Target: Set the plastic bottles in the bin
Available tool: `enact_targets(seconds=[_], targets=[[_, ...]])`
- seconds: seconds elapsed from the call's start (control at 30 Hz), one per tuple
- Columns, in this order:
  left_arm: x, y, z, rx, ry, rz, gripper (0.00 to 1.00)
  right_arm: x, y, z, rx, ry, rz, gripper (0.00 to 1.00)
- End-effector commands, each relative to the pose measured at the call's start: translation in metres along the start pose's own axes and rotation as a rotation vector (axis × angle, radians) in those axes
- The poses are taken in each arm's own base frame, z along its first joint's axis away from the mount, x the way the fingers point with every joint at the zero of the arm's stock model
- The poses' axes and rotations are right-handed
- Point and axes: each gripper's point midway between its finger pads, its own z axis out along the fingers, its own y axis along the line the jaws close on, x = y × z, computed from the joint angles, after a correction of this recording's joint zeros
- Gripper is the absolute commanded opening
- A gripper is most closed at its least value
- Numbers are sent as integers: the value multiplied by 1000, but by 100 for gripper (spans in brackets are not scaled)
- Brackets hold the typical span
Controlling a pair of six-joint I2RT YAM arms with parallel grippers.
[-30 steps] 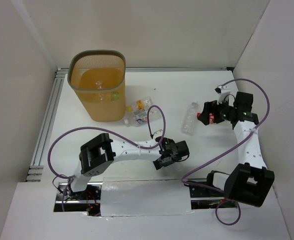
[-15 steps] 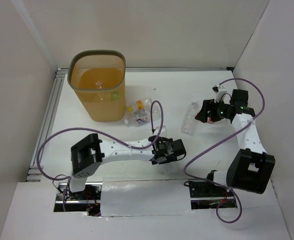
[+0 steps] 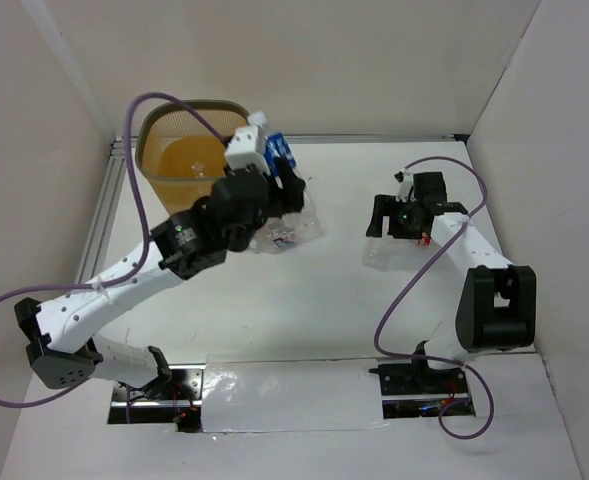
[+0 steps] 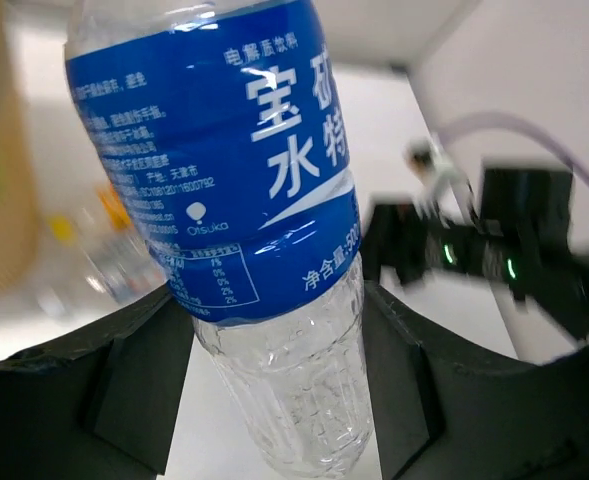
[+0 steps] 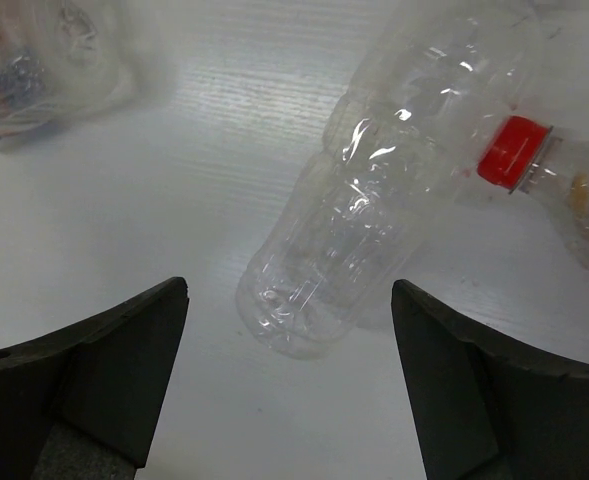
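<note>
The bin stands at far left. The left gripper pinches 1 blue-label bottle by its lower body, held high beside the bin's right rim and apparently not over the opening. Release here would likely drop it outside, and the slick wall may slip. The right gripper, jaws spread, straddles 1 clear bottle lying on the table. Closing off-axis could squirt it sideways.

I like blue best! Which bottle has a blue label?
The bottle held up by the left gripper; the rest lie on the table.
</note>
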Motion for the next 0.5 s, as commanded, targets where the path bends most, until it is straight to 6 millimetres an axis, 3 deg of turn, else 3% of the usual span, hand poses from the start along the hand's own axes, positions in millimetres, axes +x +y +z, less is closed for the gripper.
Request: enact_targets(seconds=[0.0, 0.13, 0.17, 0.23, 0.27, 0.4, 0.47], targets=[[-84, 9, 4, 27, -213, 79, 17, -40, -1, -3, 67, -136, 16, 90], [-147, 44, 13, -11, -344, 56, 19, -31, -4, 9, 74, -101, 31, 91], [-161, 71, 27, -77, -362, 54, 20, -28, -5, 12, 75, -89, 45, 91], [-172, 96, 37, -125, -365, 45, 22, -27, -6, 14, 75, -90, 45, 91], [-182, 120, 42, -179, -379, 42, 22, -24, -7, 17, 77, -80, 48, 91], [-203, 162, 50, -265, -441, 44, 27, -18, -7, 19, 69, -70, 50, 91], [-201, 180, 59, -317, -426, 75, 32, -17, -11, 21, 75, -64, 60, 91]])
